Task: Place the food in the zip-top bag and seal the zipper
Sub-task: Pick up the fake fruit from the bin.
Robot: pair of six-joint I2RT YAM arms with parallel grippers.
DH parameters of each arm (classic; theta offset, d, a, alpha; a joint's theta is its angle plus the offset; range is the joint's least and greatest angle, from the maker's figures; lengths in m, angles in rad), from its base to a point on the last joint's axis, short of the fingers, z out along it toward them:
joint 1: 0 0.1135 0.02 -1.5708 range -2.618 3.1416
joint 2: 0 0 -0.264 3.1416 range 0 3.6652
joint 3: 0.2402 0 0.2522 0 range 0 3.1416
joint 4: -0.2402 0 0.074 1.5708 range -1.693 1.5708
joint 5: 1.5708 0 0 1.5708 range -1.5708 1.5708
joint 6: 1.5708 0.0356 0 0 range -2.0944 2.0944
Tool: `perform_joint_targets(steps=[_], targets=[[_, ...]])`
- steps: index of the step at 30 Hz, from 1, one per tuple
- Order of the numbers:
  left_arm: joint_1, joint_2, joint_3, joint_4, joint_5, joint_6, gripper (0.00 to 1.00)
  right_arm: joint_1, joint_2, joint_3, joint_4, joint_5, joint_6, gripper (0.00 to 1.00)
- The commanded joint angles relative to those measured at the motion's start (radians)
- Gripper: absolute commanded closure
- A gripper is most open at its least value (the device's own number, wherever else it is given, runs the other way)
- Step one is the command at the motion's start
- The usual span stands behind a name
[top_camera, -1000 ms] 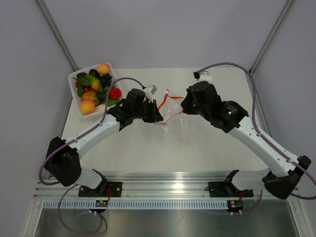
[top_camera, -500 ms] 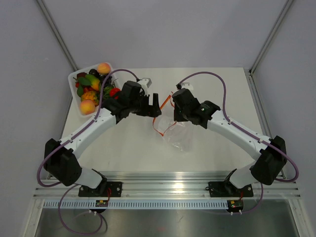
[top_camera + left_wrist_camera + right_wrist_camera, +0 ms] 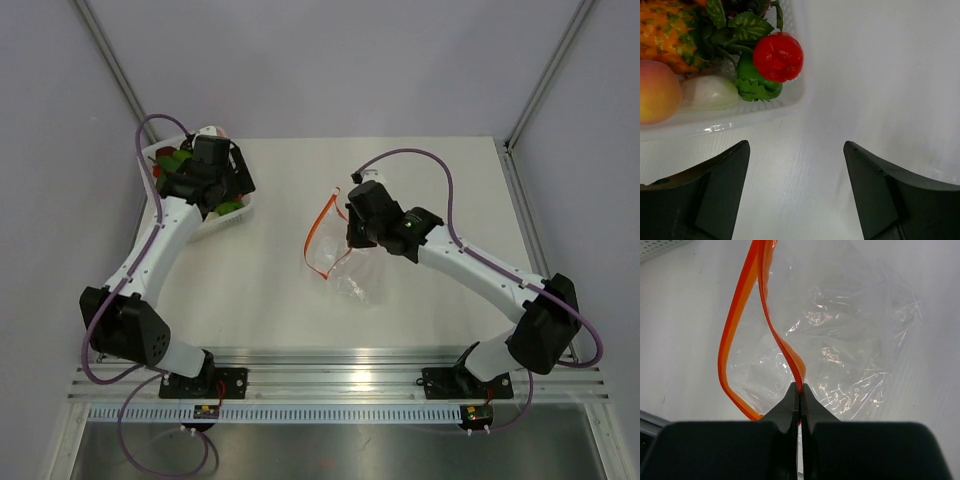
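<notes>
Top cam sat high on the near side, looking down over the whole table (image 3: pixel 270 290). Left wrist cam hugged the tray (image 3: pixel 755 109), right wrist cam the zip-top bag (image 3: pixel 855 350); top view covered both.

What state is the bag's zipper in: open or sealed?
Open. The zipper's two strips bow apart into a loop. The right gripper pinches one strip, holding the bag's mouth up.
</notes>
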Motion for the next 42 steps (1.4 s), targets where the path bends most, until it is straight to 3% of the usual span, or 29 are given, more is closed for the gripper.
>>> perform_joint_targets(steps=[1, 7, 11, 13, 16, 28, 30, 34, 38, 42], targets=[[0.011, 0.105, 0.092, -0.029, -0.120, -0.060, 0.21, 0.001, -0.017, -0.008, 0.047, -0.007, -0.022, 1.00], [0.102, 0.228, 0.154, -0.003, -0.096, -0.173, 0.22, 0.001, -0.032, -0.026, 0.056, -0.024, -0.013, 1.00], [0.145, 0.266, 0.151, 0.055, -0.065, -0.169, 0.07, 0.001, -0.046, -0.043, 0.056, -0.016, -0.008, 1.00], [0.157, 0.291, 0.164, 0.075, -0.004, -0.163, 0.05, 0.001, -0.047, -0.043, 0.054, -0.019, -0.001, 1.00], [0.171, 0.337, 0.169, 0.108, 0.088, -0.157, 0.05, 0.001, -0.043, -0.043, 0.051, -0.031, 0.002, 1.00], [0.189, 0.481, 0.217, 0.178, 0.130, -0.166, 0.10, 0.001, -0.018, -0.052, 0.050, -0.048, -0.002, 1.00], [0.189, 0.492, 0.215, 0.179, 0.128, -0.172, 0.15, 0.001, -0.014, -0.055, 0.053, -0.047, -0.002, 1.00], [0.189, 0.481, 0.186, 0.214, 0.143, -0.171, 0.39, 0.001, -0.004, -0.052, 0.053, -0.042, 0.001, 1.00], [0.189, 0.431, 0.168, 0.225, 0.174, -0.162, 0.55, 0.000, 0.010, -0.046, 0.053, -0.042, -0.001, 1.00], [0.189, 0.320, 0.109, 0.237, 0.170, -0.142, 0.62, 0.000, 0.017, -0.043, 0.051, -0.047, 0.007, 1.00]])
